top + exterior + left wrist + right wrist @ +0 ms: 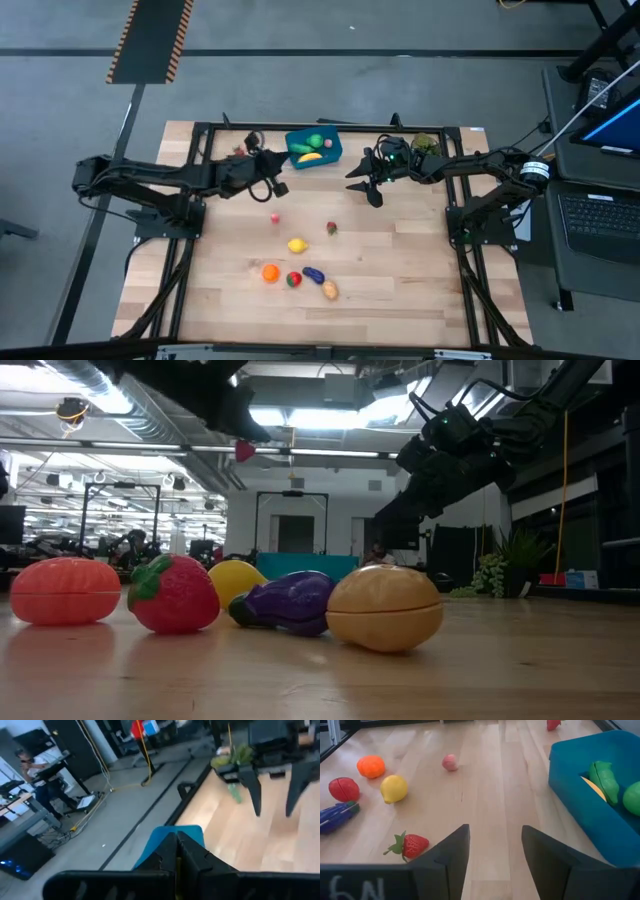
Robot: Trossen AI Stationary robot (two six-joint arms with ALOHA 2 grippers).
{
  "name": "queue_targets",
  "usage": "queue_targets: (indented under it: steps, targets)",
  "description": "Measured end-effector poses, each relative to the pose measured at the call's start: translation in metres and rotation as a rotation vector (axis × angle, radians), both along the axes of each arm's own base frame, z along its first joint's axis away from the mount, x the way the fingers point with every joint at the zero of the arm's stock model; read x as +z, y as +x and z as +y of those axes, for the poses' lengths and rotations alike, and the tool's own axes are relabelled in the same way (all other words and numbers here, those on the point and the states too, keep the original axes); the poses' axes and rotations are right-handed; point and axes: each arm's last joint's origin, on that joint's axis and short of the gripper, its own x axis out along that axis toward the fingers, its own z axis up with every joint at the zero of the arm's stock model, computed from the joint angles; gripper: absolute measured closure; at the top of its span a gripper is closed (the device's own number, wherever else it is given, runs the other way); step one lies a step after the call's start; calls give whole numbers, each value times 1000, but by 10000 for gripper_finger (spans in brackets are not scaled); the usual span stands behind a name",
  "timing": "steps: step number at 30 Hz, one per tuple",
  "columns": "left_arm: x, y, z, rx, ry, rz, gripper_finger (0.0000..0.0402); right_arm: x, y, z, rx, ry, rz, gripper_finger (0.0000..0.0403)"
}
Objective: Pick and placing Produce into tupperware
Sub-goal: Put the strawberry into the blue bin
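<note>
Right pincer (pixel 366 186) hangs above the tabletop (pixel 420 270) just right of the tupperware (pixel 314 147), fingers apart, nothing between them. In its wrist view the fingers (pixel 451 854) frame bare wood, with the blue box wall (pixel 580 795) off to one side.

Left pincer (pixel 268 166) sits just left of the tupperware, fingers together and empty; its wrist view shows the closed fingertips (pixel 176 851) with the blue box (pixel 170 842) right behind them.

Tupperware is at the far edge of the tabletop, between the two arms. Inside: a yellow banana (pixel 309 157), a green cucumber (pixel 604 781), one more green piece (pixel 632 797) and a small pink piece.

Loose produce:
- small pink piece (pixel 275 217), alone near the middle
- strawberry (pixel 331 228), to the right of it
- lemon (pixel 297 244), nearer the front
- front cluster: orange (pixel 270 272), red piece (pixel 293 279), purple eggplant (pixel 314 274), tan potato (pixel 330 290); eggplant and potato look to be touching in the low view, can't confirm from above
- another small red piece (pixel 238 150) by the far rail, left of the left pincer

Leafy plant sprig (pixel 428 143) at the far right corner, behind the right arm. A person (pixel 35 770) is at a desk in the room beyond.
</note>
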Motion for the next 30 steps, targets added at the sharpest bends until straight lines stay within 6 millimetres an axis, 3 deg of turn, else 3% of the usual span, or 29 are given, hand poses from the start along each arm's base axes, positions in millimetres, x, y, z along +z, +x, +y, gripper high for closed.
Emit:
queue_targets:
  steps: [7,13,30]
  targets:
    - [-23,-14,10,-161,8,-314,401,0,0,0,0,4,5,220]
    - [-45,-33,22,-203,-39,-474,402,-1,0,0,0,4,7,220]
    - [-75,-26,60,-201,-64,-555,401,1,0,0,3,-8,-9,220]
